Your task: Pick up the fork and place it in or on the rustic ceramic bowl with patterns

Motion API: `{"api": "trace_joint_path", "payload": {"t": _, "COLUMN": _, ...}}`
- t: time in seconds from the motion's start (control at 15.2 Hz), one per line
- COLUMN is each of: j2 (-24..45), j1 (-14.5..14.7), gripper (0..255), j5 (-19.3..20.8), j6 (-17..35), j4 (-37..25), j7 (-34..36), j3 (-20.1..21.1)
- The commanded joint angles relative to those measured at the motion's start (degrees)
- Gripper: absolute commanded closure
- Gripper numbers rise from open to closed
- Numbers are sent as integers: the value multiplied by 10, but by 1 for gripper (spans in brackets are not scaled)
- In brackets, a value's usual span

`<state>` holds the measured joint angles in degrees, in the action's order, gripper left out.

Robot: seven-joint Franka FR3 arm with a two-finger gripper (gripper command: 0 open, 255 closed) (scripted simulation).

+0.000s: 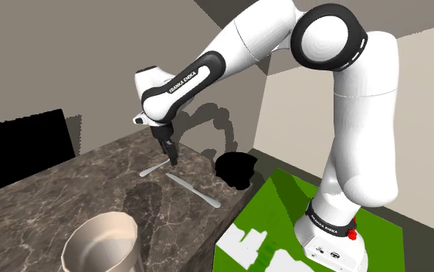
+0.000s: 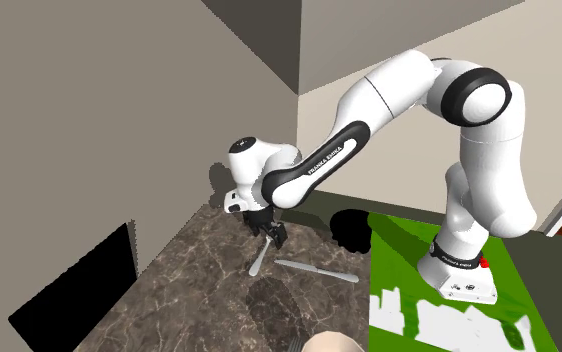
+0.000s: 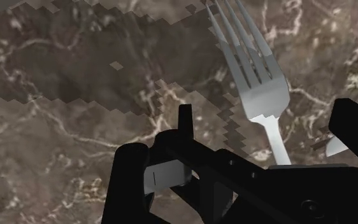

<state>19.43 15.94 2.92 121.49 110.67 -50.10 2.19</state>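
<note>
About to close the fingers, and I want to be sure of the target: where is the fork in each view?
Shoulder view: the fork lies on the marbled top, left of and below centre, running left from under the gripper.
Second exterior view: the fork is below centre, slanting down-left from the gripper.
Wrist view: the fork's tines point away, its handle between the open fingers.
Shared landmark: the gripper, over the fork's handle.

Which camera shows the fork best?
The wrist view: the fork lies close up on the counter, its tines plain. The shoulder view and the second exterior view show it as a thin pale sliver by the pincer, beside another utensil.
</note>
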Motion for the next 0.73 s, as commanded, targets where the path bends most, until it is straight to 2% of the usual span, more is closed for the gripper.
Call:
{"api": "trace_joint_path", "payload": {"t": 0.0, "j2": 0, "j1": 0, "gripper": 0, "j5": 0, "j6": 1, "j4": 0, "j7": 0, "j3": 0}}
{"api": "trace_joint_path", "payload": {"t": 0.2, "j2": 0, "j1": 0, "gripper": 0, "j5": 0, "j6": 1, "j4": 0, "j7": 0, "j3": 0}}
{"api": "trace_joint_path", "payload": {"t": 0.26, "j2": 0, "j1": 0, "gripper": 255, "j5": 0, "j6": 1, "j4": 0, "j7": 0, "j3": 0}}
{"api": "trace_joint_path", "payload": {"t": 0.66, "j2": 0, "j1": 0, "gripper": 255, "j5": 0, "j6": 0, "j4": 0, "j7": 0, "j3": 0}}
